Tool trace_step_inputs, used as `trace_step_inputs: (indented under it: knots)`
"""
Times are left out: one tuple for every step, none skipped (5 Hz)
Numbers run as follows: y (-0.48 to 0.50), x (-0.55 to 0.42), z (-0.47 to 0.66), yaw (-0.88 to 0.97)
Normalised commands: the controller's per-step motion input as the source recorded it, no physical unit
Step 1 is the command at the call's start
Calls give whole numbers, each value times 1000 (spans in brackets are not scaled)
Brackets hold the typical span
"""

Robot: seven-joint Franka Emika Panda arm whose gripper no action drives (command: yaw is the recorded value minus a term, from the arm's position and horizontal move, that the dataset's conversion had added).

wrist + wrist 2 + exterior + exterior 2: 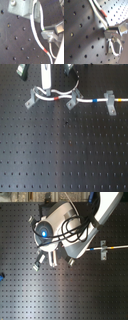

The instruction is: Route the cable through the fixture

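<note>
Closest to the lens in the first wrist view, the end effector (51,37) pinched the white cable (35,37) between its pads, just short of a grey clip (21,8). Seen in the first exterior view, the cable (95,100) already ran through the T-shaped clip (109,102) and the middle fixture (73,99), then through the left fixture (33,97) and looped back toward the middle one on the perforated worktop (64,149). Leading the cable back to the middle fixture seemed to be the step in hand; the next move probably called for lowering the held section squarely into its slot without pulling the earlier runs loose.
</note>
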Motion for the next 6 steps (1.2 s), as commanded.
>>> trace_step_inputs:
  knots:
    - [-179,-239,-11,251]
    - [-14,-55,0,94]
    - [0,13,0,0]
    - [-1,0,131,0]
    - [-1,32,146,34]
    - [37,104,173,74]
